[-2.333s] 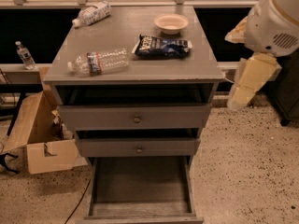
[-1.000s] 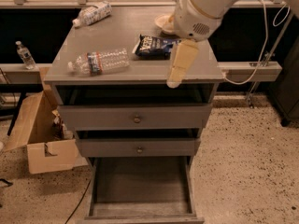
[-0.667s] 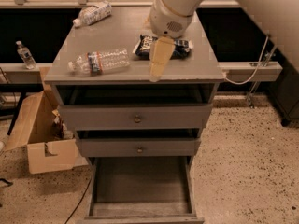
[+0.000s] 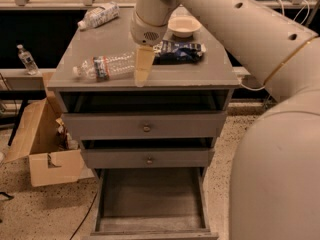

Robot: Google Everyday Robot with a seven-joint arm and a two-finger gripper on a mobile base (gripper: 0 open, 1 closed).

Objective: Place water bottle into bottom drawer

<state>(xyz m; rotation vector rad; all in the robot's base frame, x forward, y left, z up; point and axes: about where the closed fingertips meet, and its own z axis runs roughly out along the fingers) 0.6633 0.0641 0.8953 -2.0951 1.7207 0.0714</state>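
A pale robot arm [image 4: 260,49] fills one side of the view and reaches down over a grey three-drawer cabinet [image 4: 70,126]. Its tan gripper [image 4: 142,80] hangs point-down above the front edge of the tabletop [image 4: 100,39]. Whether the jaws stand apart or together cannot be told from this angle.

Directly below the jaws, at floor level, the bottom drawer [image 4: 150,199] is pulled fully out, showing a plain grey interior. Between it and the jaws, the two shallower drawers [image 4: 146,128] with round knobs sit slightly ajar. An open cardboard box [image 4: 50,166] rests on the speckled floor [image 4: 30,209] beside the cabinet, on the side of the jaws away from the arm.

The water bottle [image 4: 107,66] lies on its side on the tabletop. Its base end is just beside the jaws and its white cap points away from them. Contact between the two cannot be judged.

On the jaws' other side lies a dark snack bag [image 4: 182,50], with a white bowl [image 4: 184,26] beyond it. A bottle with a large white-and-blue label [image 4: 99,15] lies at the far corner, well apart from the jaws. A small upright bottle [image 4: 26,59] stands on a ledge off the cabinet.
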